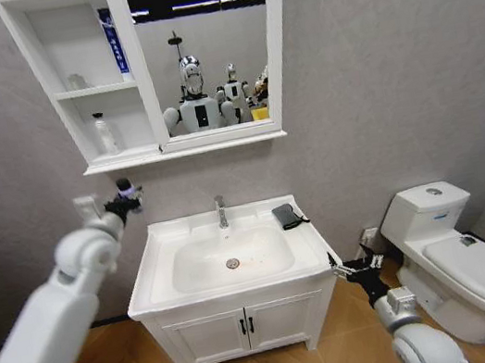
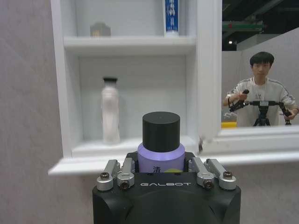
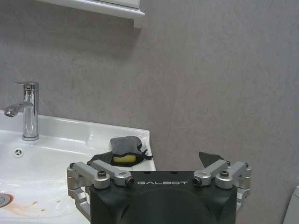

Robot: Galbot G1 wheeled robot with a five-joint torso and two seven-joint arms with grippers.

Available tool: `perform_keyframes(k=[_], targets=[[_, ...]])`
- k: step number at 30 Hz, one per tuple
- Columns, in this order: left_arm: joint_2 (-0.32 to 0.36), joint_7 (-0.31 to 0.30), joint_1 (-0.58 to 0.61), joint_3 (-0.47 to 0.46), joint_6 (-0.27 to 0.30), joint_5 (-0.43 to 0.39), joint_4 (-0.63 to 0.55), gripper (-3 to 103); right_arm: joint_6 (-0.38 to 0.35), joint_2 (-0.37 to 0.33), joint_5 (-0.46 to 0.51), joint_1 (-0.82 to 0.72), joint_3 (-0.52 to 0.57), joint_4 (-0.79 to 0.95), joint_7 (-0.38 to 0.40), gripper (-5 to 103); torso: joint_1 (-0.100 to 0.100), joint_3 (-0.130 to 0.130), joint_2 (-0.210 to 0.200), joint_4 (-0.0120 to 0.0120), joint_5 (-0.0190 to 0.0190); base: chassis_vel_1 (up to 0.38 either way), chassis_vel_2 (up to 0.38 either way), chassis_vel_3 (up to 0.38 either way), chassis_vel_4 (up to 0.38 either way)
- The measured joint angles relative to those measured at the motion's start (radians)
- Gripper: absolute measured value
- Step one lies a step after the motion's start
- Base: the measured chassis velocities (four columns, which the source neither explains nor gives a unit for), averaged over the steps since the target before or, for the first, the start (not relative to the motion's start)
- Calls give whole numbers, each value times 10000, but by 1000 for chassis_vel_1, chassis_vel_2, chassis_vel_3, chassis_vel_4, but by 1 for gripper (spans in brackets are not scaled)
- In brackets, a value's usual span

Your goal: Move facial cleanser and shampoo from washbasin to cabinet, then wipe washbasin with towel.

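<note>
left gripper (image 1: 124, 200) grasping a purple bottle (image 2: 160, 151) below the cabinet (image 1: 94, 85) should lift clear of the shelf lip; right gripper (image 3: 159, 175) released.

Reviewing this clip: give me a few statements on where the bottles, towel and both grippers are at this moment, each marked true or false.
1. The left gripper is shut on a purple bottle with a black cap. True.
2. A white bottle stands on the cabinet's lowest shelf. True.
3. The towel lies inside the washbasin's bowl. False: it lies on the flat rim, at the back right corner.
4. The right gripper holds the towel. False: it is open, near the washbasin's front right corner, apart from the towel.
</note>
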Motion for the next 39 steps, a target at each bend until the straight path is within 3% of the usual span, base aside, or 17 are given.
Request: perform_keyframes(k=[6, 9, 11, 13, 16, 19, 29, 39], targets=[[-166, 215, -1814, 1173, 288, -125, 1536, 43, 0, 4, 68, 1, -19, -2, -24, 100, 1, 2, -1, 10, -8, 0, 0, 0, 0], [-744, 423, -3251, 2087, 287, 150, 2841, 43, 1, -36, 208, -36, 63, 100, -8, 100, 3, 3, -1, 0, -8, 0, 0, 0, 0], [-859, 460, -3620, 2299, 278, 166, 3111, 43, -5, -79, 253, -15, 58, 104, -3, 100, 3, 3, -1, -3, -1, 0, 0, 0, 0], [-1168, 550, -4349, 2783, 258, 252, 3813, 43, -15, -162, 294, 46, 25, 104, -6, 100, 2, 2, -1, 8, 0, 0, 0, 0, 0], [-1531, 766, -4918, 3289, 101, 588, 4693, 43, -13, -164, 320, 28, 21, 103, -12, 100, 3, 3, -1, 8, -2, 0, 0, 0, 0], [-1637, 861, -5075, 3483, 73, 656, 4957, 43, -1, -150, 325, -8, 40, 105, -15, 100, 3, 3, -1, 6, -1, 0, 0, 0, 0], [-3256, 1328, -6169, 4626, -249, 1321, 7359, 43, 83, -70, 354, -75, 92, 258, -22, 100, 3, 3, -2, 1, 0, 0, 0, 0, 0], [-3543, 1805, -6509, 4854, -507, 1976, 8298, 43, 124, 11, 435, -329, 278, 433, -17, 100, 1, 1, -2, 9, -4, 0, 0, 0, 0]])
